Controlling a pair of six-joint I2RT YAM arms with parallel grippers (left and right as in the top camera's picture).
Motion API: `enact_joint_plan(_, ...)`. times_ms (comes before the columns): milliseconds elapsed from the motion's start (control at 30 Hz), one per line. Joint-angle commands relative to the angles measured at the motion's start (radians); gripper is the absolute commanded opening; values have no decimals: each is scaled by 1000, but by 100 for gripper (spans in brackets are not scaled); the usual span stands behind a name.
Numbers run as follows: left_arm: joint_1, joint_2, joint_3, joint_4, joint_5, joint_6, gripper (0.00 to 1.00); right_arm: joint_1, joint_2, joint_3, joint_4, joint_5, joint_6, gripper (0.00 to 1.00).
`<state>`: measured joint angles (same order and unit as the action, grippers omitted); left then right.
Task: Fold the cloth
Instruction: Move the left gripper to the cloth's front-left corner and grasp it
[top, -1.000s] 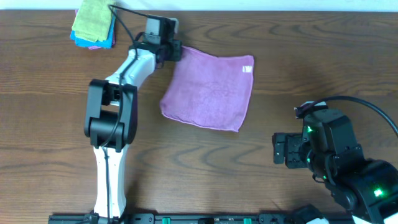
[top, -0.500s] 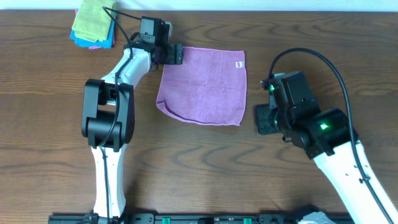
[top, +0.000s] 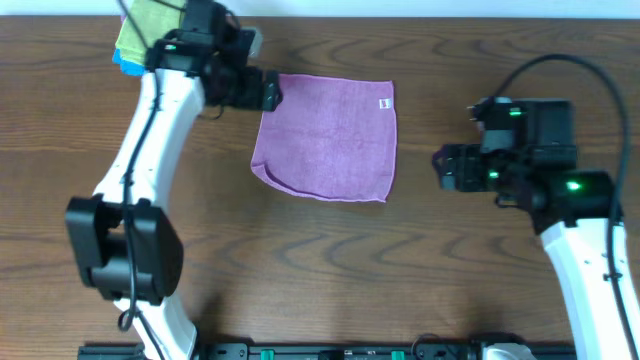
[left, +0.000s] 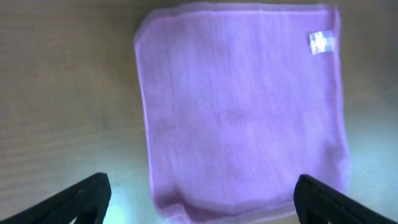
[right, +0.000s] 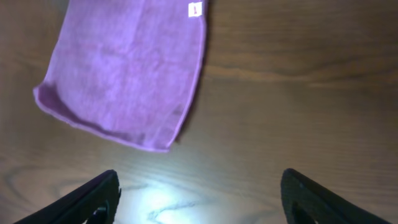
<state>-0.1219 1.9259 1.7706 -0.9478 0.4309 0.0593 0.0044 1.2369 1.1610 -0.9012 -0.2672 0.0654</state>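
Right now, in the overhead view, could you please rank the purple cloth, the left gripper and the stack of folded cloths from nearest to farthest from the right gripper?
From the right gripper:
1. purple cloth, just to its left, mid-table.
2. left gripper, at the cloth's far upper-left corner.
3. stack of folded cloths, in the table's top-left corner.

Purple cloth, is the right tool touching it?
No, the overhead view shows the right tool off to the side of the purple cloth, with a gap between them.
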Motion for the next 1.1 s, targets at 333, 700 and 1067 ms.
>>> enact_joint_plan(333,110,-82,-353,69,381,29,95,-135,188,-364,300,-581,35,85)
enact_joint_plan(700,102,-82,-476,326,505,-11,95,-102,248,-364,316,-604,66,84)
enact_joint_plan(1067,45,-82,-476,154,113,-166,93,-102,248,-364,364,-570,175,79)
